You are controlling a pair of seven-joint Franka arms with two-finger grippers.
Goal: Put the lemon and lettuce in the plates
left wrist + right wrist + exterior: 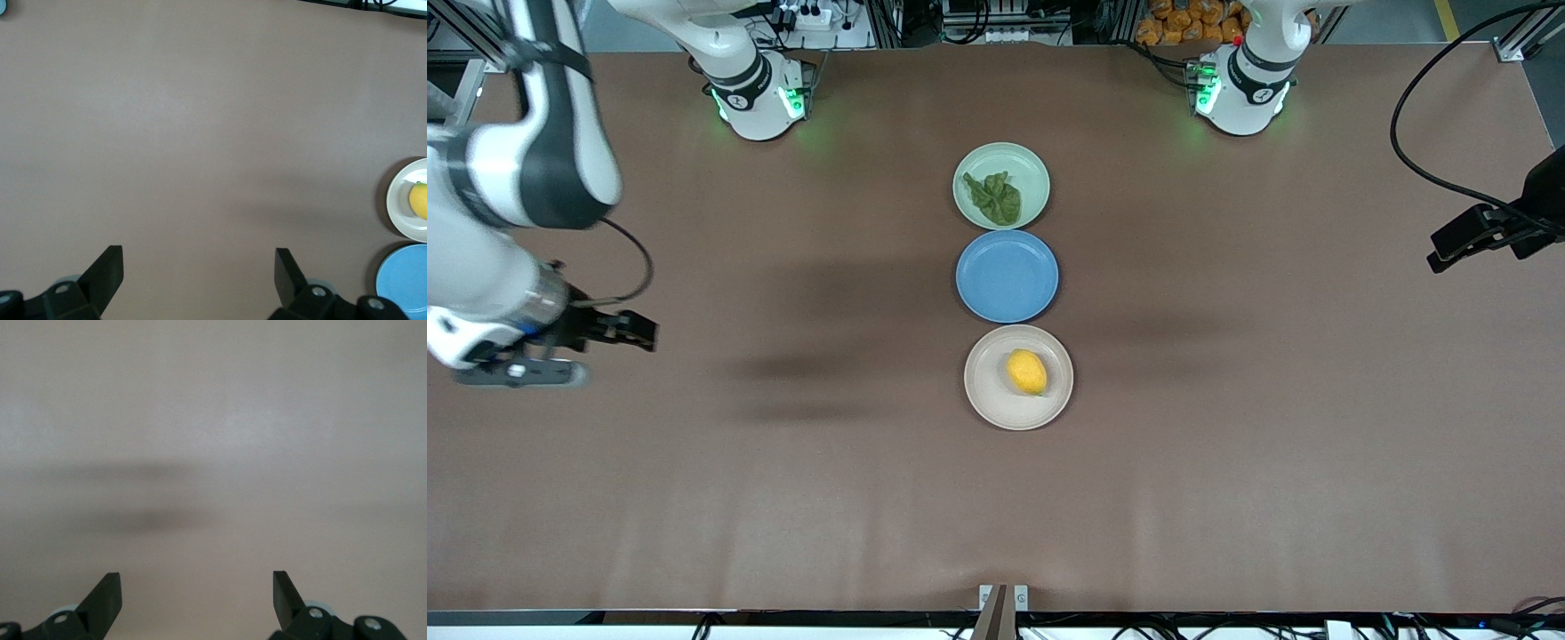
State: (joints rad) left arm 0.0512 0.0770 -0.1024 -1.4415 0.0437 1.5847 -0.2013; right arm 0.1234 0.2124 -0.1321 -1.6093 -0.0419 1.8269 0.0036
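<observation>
So, I've got lemon [1027, 371] on beige plate [985, 396], lettuce [997, 197] on mint plate [1032, 169] at its middle, left end effector [199, 270] and right end effector [197, 590] both released, nothing held, over bare desk [1227, 462].

Three plates sit in a row: lettuce [998, 198] on the farthest plate [1032, 169], empty plate [1007, 276] between, lemon [1027, 372] on the nearest plate [987, 391].

In the left wrist view the beige plate [402, 200] and blue plate [400, 280] run off the edge, and the lemon [419, 200] shows only partly. In the front view the left hand [1463, 240] is cut at the frame's edge.
</observation>
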